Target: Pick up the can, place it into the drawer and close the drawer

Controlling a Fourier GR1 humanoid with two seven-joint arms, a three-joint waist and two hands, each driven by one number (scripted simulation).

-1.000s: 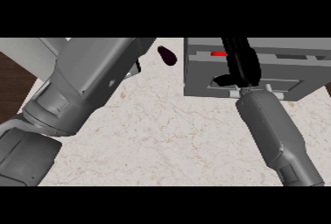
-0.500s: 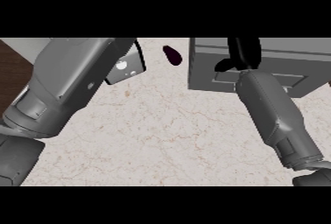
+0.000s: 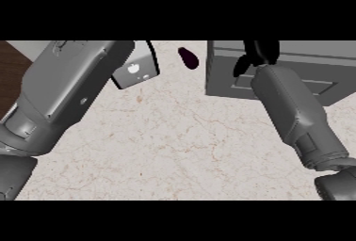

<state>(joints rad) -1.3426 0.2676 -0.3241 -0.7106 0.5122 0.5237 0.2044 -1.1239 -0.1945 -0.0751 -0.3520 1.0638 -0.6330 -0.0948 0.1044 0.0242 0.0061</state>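
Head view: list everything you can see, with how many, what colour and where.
Counter: one, pale marbled, fills most of the view.
Drawer unit: one, grey, upper right on the counter.
Small object: one, dark purple, on the counter just left of the drawer unit; cannot tell what it is.
Dark surface: one strip, brown, upper left beyond the counter.
Can: none visible.
Grey block: one, with white marks, at the end of the left forearm; a separate thing lying on the counter.
Left forearm: one, grey, left side.
Right forearm: one, grey, right side.
Right hand: one, black, at the drawer unit's upper front.
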